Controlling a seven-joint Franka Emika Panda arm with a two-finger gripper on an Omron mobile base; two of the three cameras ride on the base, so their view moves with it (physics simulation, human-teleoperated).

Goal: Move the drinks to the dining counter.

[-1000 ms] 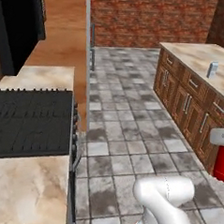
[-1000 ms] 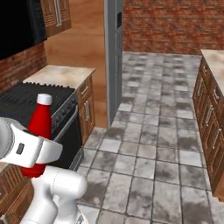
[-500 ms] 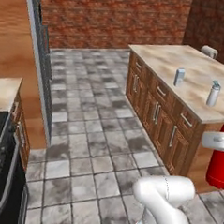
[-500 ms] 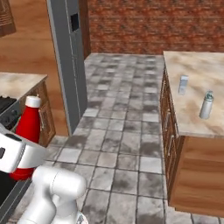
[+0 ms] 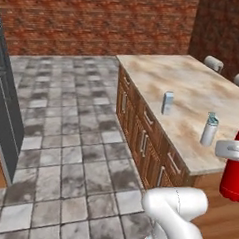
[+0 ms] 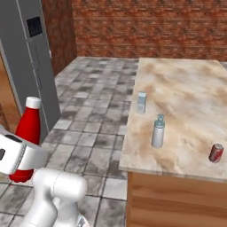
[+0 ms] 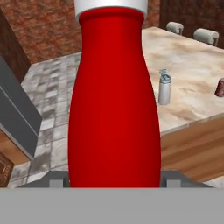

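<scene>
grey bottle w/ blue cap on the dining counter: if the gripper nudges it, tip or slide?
The grey bottle is tall and slim on a narrow base, so a push near the cap would probably tip it; low down it may slide on the smooth dining counter. It looks rigid. Being round, it would likely roll if felled, perhaps off the nearby counter edge.

Dining counter (image 6: 186,88) bears grey bottle (image 6: 158,131), can (image 6: 216,152).

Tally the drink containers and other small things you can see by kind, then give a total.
Bottles: 2 (slim red bottle with white cap held in the gripper; pale grey bottle with blue cap on the beige marbled dining counter)
Cans: 1 (small red soda can)
Small pale upright containers: 1
Total: 4
</scene>
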